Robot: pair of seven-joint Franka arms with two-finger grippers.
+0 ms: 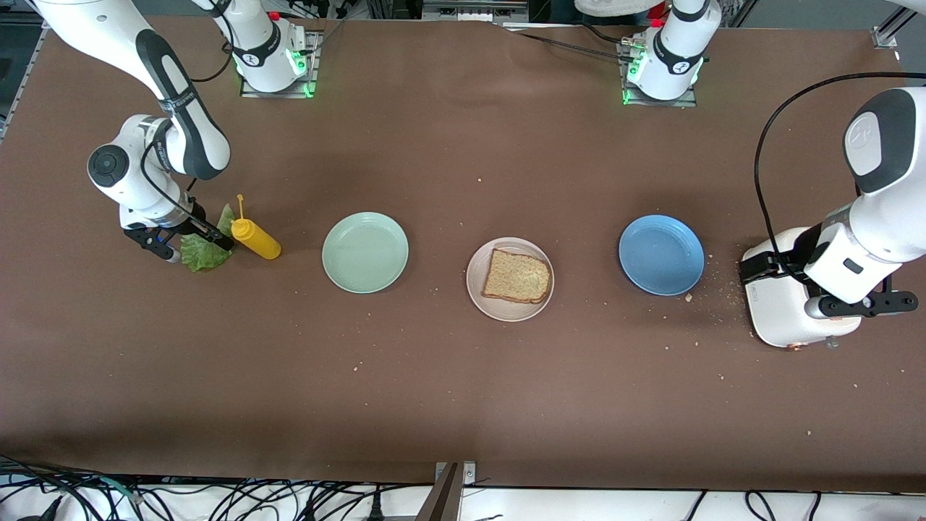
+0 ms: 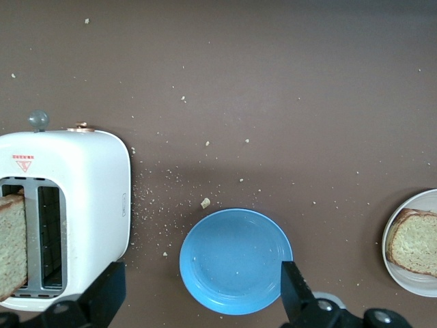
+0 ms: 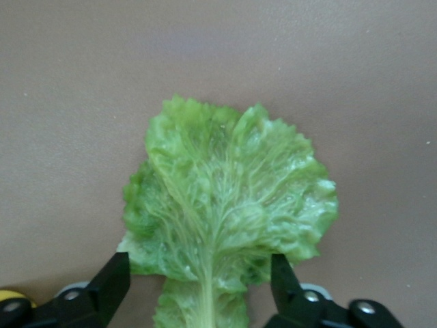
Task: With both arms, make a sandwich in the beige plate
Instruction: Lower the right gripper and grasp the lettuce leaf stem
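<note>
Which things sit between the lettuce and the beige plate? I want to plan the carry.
Along the table from the lettuce leaf under the right gripper to the beige plate stand the yellow mustard bottle, right beside the leaf, then the mint-green plate. Carried high, the leaf would likely clear both.

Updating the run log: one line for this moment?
right end effector: open astride lettuce leaf | left end effector: open, above toaster | beige plate: one bread slice

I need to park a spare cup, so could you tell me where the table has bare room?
Bare cloth lies nearer the front camera than the mint-green plate, beige plate and blue plate. Crowded spots: right gripper, green lettuce leaf, yellow squeeze bottle; left gripper, white toaster.
</note>
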